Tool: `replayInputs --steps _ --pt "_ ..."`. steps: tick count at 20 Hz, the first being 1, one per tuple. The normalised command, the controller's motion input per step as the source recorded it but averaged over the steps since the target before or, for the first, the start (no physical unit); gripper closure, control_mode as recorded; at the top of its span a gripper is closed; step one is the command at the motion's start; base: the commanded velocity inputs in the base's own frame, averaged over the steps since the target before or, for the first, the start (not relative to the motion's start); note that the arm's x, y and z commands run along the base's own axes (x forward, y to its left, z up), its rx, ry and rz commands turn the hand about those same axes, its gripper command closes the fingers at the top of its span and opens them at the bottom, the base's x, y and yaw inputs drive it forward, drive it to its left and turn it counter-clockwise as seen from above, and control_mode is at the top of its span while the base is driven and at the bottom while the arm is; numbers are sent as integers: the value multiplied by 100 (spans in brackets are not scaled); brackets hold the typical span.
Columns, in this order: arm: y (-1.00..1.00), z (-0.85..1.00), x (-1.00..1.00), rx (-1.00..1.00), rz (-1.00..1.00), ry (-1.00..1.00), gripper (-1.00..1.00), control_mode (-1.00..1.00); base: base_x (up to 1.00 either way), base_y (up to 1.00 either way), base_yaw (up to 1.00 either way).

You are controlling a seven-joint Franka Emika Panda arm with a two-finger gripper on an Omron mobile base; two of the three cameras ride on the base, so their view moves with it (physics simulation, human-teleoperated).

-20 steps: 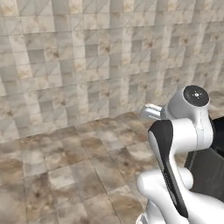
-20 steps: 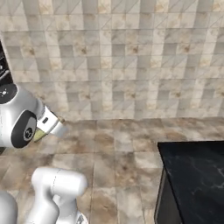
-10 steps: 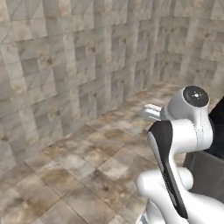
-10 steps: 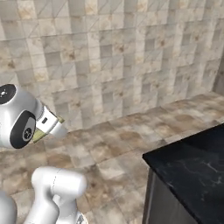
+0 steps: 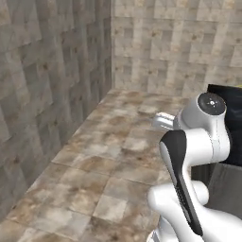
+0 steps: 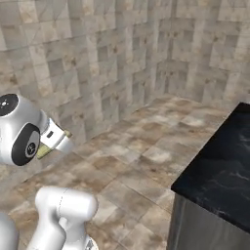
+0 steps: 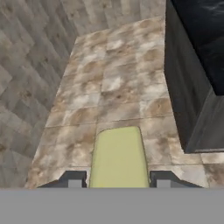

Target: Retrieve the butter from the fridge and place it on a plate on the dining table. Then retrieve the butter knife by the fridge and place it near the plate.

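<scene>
Right now the butter [image 7: 119,158] is sitting between the two dark fingertips [image 7: 72,180] of the end effector [image 7: 118,181], its pale yellow block running straight out ahead along the line the hand is looking, so its long axis is pointing away from the palm and across the gap between the tips. The end effector is standing at a narrow-to-middling spread, closed on the butter's two long sides. In the right base view a small yellow sliver is peeking out at the end of the arm [image 6: 44,150], which looks like the same block.

Beyond it the tiled floor [image 7: 109,87] is stretching toward the tiled wall [image 7: 30,65]. Off to the right of the hand view, the dark marble tabletop [image 7: 205,43] on its grey base is lying well apart from the butter, ahead and to that side. No plate is appearing on the visible part.

Judging from this, the fetch is done and the carry is under way; the coming move is calling for swinging the held block rightward and over that tabletop's edge.
</scene>
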Motion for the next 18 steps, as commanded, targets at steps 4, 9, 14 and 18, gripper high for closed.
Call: replayInputs --steps 4,9,14,18 --pt "0 0 0 0 0 0 100 100 75 73 -68" --pt "0 0 0 0 0 0 100 100 82 74 -66" --pt "0 0 0 0 0 0 100 100 90 73 -64" --pt "0 0 0 0 0 0 100 100 93 72 -63"
